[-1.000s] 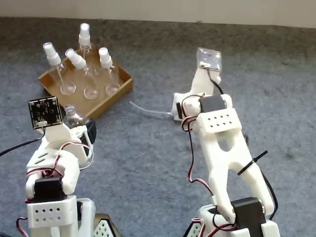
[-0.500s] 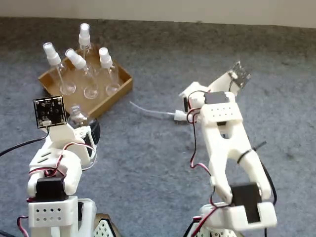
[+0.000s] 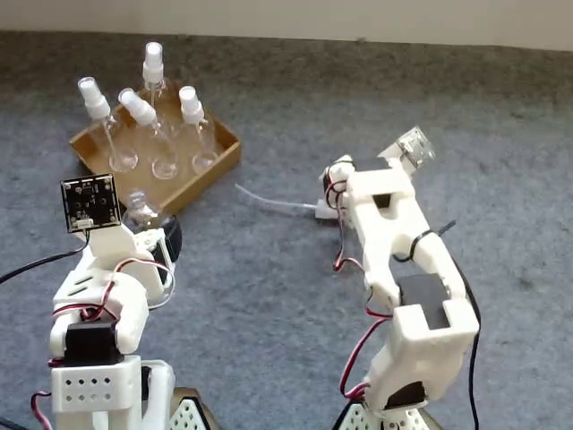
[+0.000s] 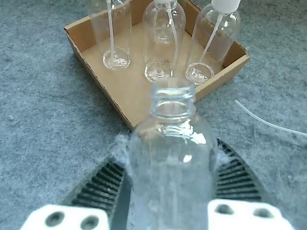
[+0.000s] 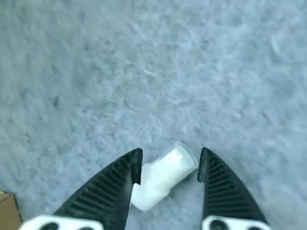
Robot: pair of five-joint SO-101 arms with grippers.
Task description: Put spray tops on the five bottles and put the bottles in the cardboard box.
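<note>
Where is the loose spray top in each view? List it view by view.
High view: spray top on carpet, right of the cardboard box.
Left wrist view: its thin tube, past the box.
Right wrist view: spray top between the fingers of the open right gripper.
Shared landmark: cardboard box.

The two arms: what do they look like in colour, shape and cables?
The left arm and right arm are white plastic shells with black motor blocks. Red and black wires loop along them. The jaws are black with ribbed faces.

The open bottle [image 4: 170, 153] loses its base and the boxed bottles [image 4: 163, 33] their tops at the left wrist view's edge
</note>
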